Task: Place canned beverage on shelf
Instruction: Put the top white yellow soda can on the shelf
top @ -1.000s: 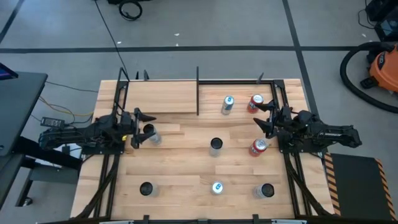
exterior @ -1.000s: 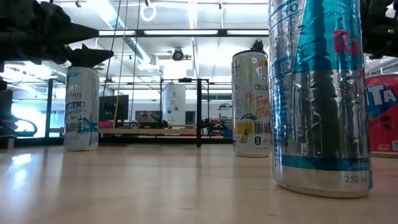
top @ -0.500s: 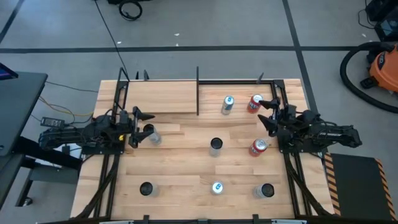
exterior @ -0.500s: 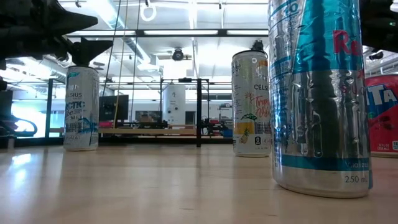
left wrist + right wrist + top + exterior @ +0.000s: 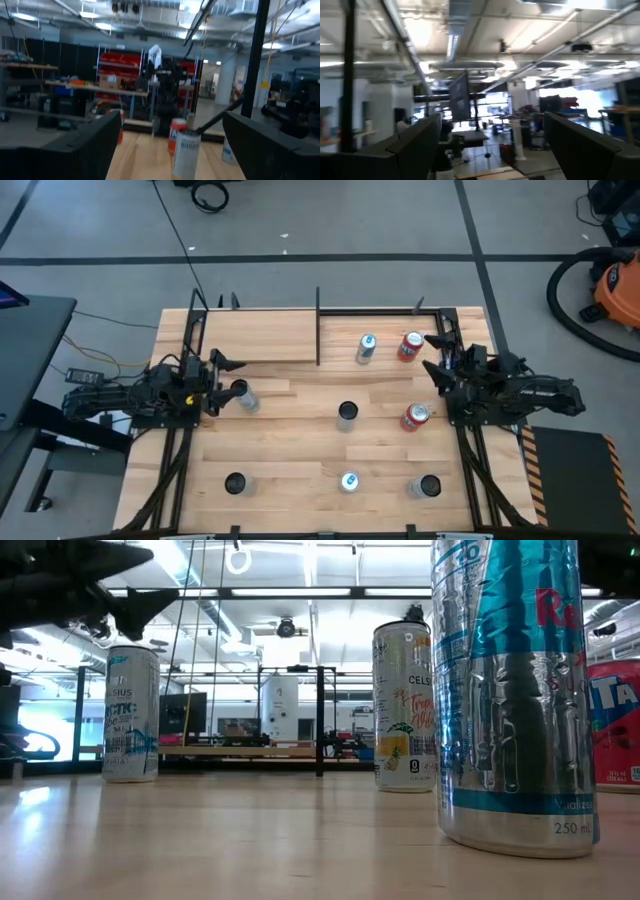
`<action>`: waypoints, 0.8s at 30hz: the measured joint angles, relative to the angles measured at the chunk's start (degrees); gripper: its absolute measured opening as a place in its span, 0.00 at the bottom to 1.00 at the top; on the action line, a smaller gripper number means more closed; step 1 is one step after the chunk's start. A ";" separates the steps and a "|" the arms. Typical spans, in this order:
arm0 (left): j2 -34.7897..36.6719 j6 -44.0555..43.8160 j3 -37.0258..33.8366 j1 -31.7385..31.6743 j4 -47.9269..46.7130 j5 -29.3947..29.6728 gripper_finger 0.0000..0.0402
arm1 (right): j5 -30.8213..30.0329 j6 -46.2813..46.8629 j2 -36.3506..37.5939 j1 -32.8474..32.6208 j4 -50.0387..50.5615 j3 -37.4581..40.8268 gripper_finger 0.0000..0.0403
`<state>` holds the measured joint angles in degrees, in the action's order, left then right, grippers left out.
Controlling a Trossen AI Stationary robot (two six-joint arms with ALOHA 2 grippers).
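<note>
We're at the approach: our left gripper (image 5: 222, 370) hangs with fingers spread, empty, just at nine o'clock of the silver can (image 5: 244, 397). The shelf (image 5: 262, 336) waits at twelve o'clock from that can, nothing on it. Next we must lower around the can and close. Our right gripper (image 5: 437, 362) rises with fingers apart near the red can (image 5: 410, 346).

Lit brightly and evenly from above in the high view; only short, soft shadows beside each can (image 5: 347, 413) on the table (image 5: 300, 450). Strongly backlit in the low view by ceiling strip lights (image 5: 305, 592) and windows, with a pale glare patch on the tabletop at left. Nearest can (image 5: 515, 690) sharp, its dents shining. Both wrist views soft with blur, dim below, ceiling lamps (image 5: 452, 42) flaring white.
</note>
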<state>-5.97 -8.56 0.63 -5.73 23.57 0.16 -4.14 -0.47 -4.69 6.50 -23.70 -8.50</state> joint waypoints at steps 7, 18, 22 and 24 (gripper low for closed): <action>-0.03 4.43 3.53 -0.01 -2.68 0.04 0.88 | -2.58 -3.15 -11.01 0.04 7.34 -7.30 0.89; -0.03 6.28 3.86 0.01 -5.54 0.20 0.88 | 2.86 4.79 -24.70 0.04 7.71 -11.26 0.89; -0.03 6.28 3.87 0.00 -5.52 0.24 0.88 | 6.99 6.77 -28.91 0.04 7.74 -12.50 0.89; -0.03 6.28 3.88 0.00 -5.55 0.26 0.88 | 8.98 7.61 -31.31 0.04 7.72 -13.03 0.89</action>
<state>-6.00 -2.28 4.51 -5.73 18.02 0.43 4.84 7.13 -36.00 6.55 -15.98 -21.53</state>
